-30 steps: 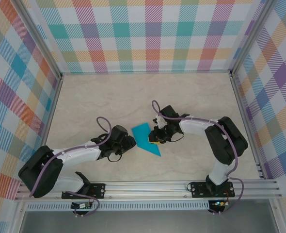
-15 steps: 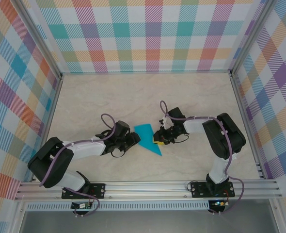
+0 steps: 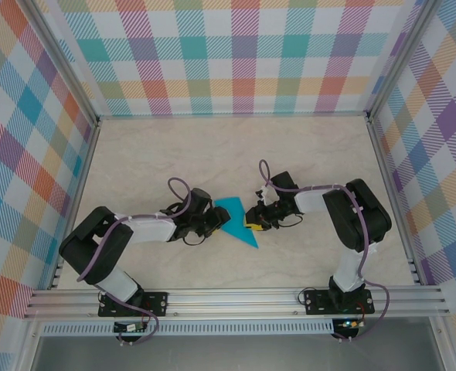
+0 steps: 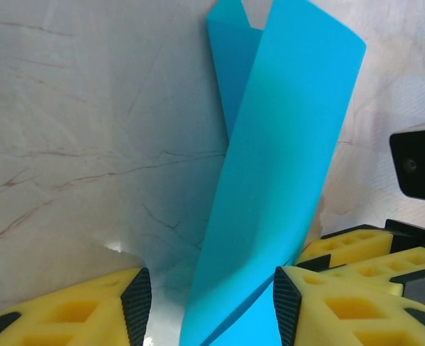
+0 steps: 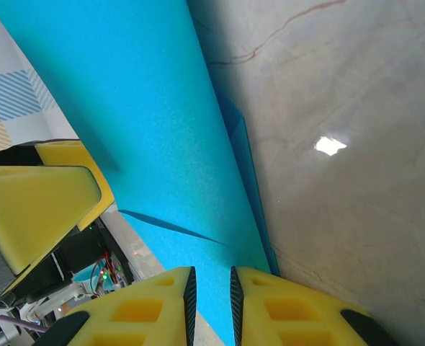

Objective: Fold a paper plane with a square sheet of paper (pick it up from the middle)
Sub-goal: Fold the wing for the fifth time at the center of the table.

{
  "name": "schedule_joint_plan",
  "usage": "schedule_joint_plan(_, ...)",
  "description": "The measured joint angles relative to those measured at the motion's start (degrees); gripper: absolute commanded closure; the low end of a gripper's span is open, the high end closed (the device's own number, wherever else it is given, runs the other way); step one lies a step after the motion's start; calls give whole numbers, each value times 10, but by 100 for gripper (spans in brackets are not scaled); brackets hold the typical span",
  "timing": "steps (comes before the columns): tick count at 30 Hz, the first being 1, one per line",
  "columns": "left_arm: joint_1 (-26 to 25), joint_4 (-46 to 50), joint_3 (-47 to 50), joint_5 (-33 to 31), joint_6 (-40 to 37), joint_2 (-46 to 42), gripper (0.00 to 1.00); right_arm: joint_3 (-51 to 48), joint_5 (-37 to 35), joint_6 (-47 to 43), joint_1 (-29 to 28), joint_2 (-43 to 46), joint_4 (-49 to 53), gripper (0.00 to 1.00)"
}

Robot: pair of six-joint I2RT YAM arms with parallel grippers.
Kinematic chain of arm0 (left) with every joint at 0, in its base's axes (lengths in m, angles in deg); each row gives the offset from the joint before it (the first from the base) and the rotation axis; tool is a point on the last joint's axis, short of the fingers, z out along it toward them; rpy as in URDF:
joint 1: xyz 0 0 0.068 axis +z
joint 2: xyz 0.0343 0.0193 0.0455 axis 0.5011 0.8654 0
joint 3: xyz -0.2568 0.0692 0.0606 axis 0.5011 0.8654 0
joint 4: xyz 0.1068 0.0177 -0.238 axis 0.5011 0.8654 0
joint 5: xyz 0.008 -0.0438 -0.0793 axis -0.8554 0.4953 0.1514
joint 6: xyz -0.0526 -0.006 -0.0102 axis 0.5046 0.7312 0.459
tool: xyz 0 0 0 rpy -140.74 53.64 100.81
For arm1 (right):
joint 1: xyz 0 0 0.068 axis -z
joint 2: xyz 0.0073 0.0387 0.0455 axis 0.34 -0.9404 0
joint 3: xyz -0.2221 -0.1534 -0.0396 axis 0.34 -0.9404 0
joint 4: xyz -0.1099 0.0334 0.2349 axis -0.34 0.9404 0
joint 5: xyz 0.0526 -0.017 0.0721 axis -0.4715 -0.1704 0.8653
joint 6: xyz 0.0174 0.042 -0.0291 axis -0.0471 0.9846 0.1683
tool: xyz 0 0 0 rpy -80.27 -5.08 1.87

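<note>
Your right gripper is part shut at the creased teal-blue paper sheet; your left gripper, opposite, straddles that sheet's raised flap, jaws unclenched.

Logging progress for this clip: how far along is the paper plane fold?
Done: the sheet already carries folds, and one end comes to a point. In hand: the right gripper is part shut at its edge, and a raised flap stands between the fingers of the open left gripper. Left: no narrow dart with a centre crease yet; more folds needed.
</note>
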Motion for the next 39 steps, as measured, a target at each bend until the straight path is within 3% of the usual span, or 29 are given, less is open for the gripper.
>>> schedule_joint_plan(11, 7, -48, -12, 23, 13, 36, 74, 0, -1, 0, 0, 0, 0, 77)
schedule_joint_plan(13, 7, -50, -14, 23, 13, 36, 83, 0, -1, 0, 0, 0, 0, 76)
schedule_joint_plan(22, 7, -51, -25, 27, 13, 36, 96, 1, -14, 1, -1, 7, 5, 74)
schedule_joint_plan(32, 10, -37, -29, 26, 3, 36, 100, 1, -83, 9, -4, 49, 37, 65)
schedule_joint_plan(36, 10, -27, -30, 25, 0, 36, 100, -3, -140, 9, -2, 117, 64, 55)
schedule_joint_plan(39, 10, -21, -30, 25, -4, 35, 99, -18, -182, 2, -2, 179, 65, 54)
